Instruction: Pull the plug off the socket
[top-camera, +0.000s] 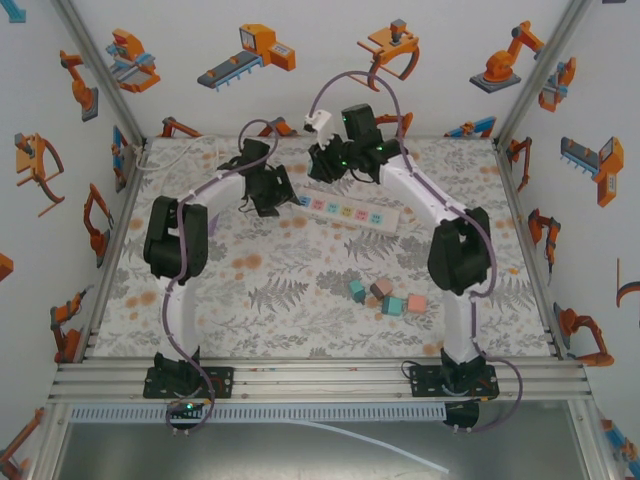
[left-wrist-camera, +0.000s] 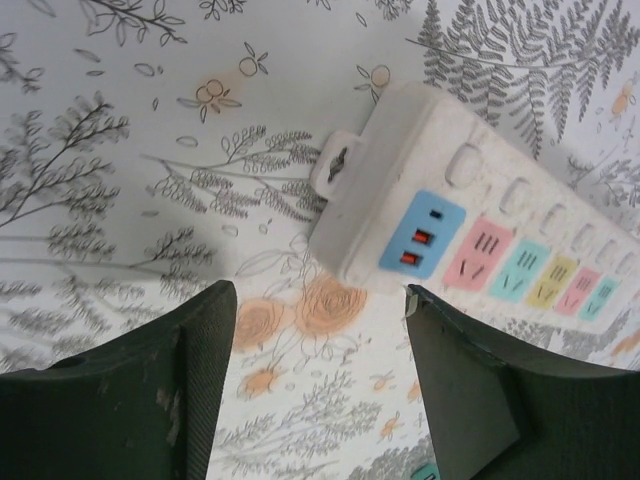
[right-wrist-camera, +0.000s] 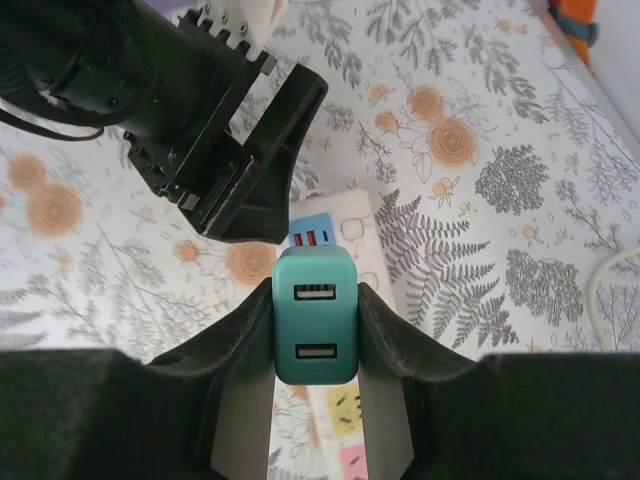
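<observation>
A white power strip with pastel sockets (top-camera: 352, 212) bars the far middle of the floral bench (top-camera: 250, 315). The left claw (left-wrist-camera: 318, 297) crowds its left end, and the right claw (right-wrist-camera: 315, 340) with a teal two-port plug (right-wrist-camera: 315, 290) hangs above. Small coloured blocks (top-camera: 388, 297) clutter front right; front left lies free.

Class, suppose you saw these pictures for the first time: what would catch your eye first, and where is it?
The teal plug stands out, clamped in the right hand over the white power strip with its pastel sockets. The left hand hovers open at the strip's blue-socket end. A few coloured blocks lie apart, towards the near right.
</observation>
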